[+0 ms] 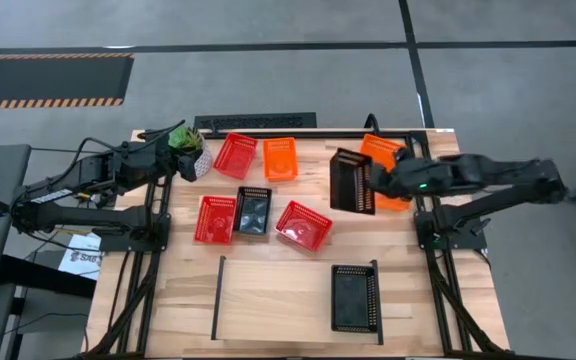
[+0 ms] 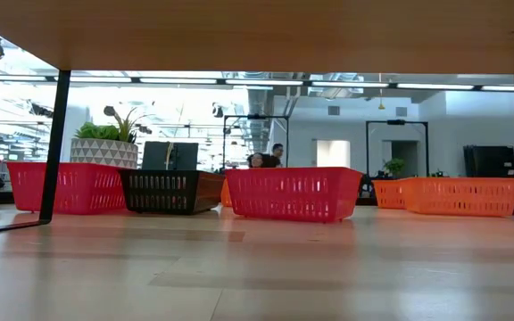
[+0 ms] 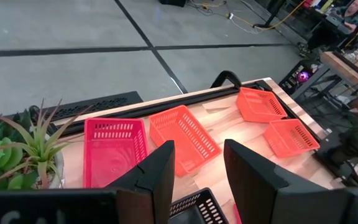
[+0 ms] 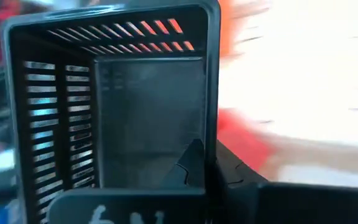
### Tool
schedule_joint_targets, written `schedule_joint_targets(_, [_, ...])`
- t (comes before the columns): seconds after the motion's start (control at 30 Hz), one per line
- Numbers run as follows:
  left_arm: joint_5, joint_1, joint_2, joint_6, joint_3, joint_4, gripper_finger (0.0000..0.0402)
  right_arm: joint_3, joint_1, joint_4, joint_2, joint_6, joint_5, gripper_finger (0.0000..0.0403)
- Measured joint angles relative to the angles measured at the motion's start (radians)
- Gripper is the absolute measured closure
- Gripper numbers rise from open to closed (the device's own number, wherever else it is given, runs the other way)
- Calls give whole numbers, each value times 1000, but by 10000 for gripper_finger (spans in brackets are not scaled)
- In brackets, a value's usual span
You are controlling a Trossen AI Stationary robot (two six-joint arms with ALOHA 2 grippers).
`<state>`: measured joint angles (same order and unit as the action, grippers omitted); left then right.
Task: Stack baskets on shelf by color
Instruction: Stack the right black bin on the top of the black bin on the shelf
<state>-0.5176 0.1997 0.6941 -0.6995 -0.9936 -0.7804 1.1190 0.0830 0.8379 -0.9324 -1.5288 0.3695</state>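
Right pincer (image 1: 376, 184) clamped on rim of black perforated plastic basket (image 1: 351, 182), lifted and tipped on its side beside orange mesh baskets (image 1: 383, 158); another black mesh basket (image 1: 353, 298) sits on light wooden shelf (image 1: 268, 300); left pincer (image 3: 197, 171) apart, empty, near potted green plant (image 1: 185, 143) at desk (image 1: 448, 300) far-left.

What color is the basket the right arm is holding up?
Black: the perforated plastic mesh basket in the right end effector, clearest in the right wrist view.
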Motion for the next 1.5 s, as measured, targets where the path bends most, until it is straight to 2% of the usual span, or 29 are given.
schedule_joint_targets(0.17, [-4, 0, 0, -2, 0, 0, 275, 240, 166, 8, -111, 19, 12, 397])
schedule_joint_targets(0.3, [-5, 0, 0, -4, 0, 0, 275, 420, 297, 131, -243, -29, 62, 396])
schedule_joint_targets(0.43, [-6, 0, 0, -6, 0, 0, 275, 567, 423, 305, -373, -163, 126, 397])
schedule_joint_targets(0.57, [-6, 0, 0, -19, 0, 0, 275, 662, 552, 452, -469, -363, 221, 394])
schedule_joint_targets(0.73, [-13, 0, 12, -23, 0, 1, 275, 695, 698, 599, -553, -663, 269, 395])
schedule_joint_targets(0.8, [-13, 0, 15, -23, 0, 0, 275, 695, 741, 616, -575, -725, 261, 393])
schedule_joint_targets(1.03, [-11, 0, 57, -23, -1, 13, 275, 696, 765, 587, -614, -726, 238, 395])
schedule_joint_targets(1.2, [35, 0, 72, -23, -1, 11, 275, 696, 770, 566, -626, -726, 229, 390])
schedule_joint_targets(1.37, [44, 0, 71, -22, -1, 9, 275, 696, 787, 570, -681, -725, 130, 394])
schedule_joint_targets(1.5, [32, 0, 69, -28, -1, 9, 275, 696, 789, 570, -719, -725, 109, 395])
